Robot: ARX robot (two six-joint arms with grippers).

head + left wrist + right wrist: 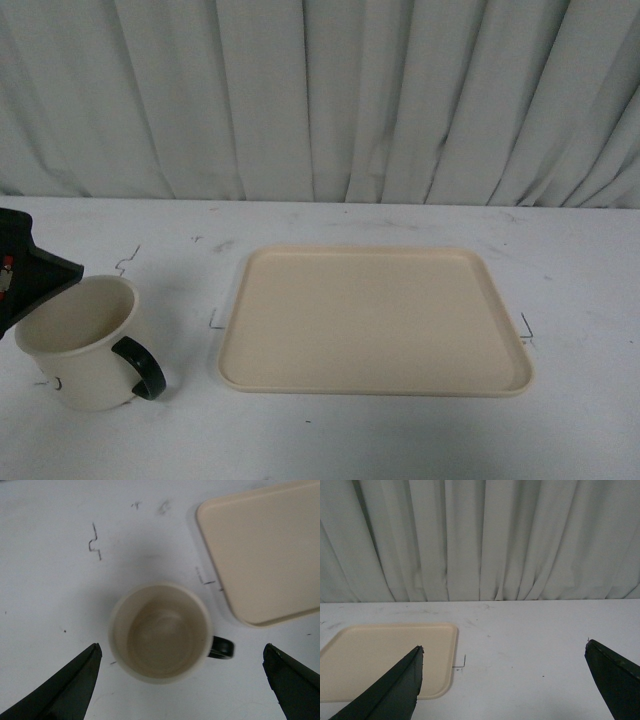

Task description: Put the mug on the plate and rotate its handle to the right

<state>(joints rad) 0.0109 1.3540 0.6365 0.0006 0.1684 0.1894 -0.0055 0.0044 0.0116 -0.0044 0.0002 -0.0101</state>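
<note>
Cream-white enamel mug (160, 630) with black loop handle (221, 647) stands beside the beige rectangular plastic plate (375, 388), below my left gripper (181, 649), its jaws wide apart and empty; my right gripper (503, 646) gapes likewise

1. No readable text, brand, number or label in any view.
2. On the mug (80, 350): a speck of black print low on the near wall, too small to read.
3. On the table (580, 420): angular pen marks (127, 260) left of the plate (375, 320) and at its sides, not letters.

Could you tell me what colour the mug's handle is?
The handle is glossy black, clearest in the front view.
</note>
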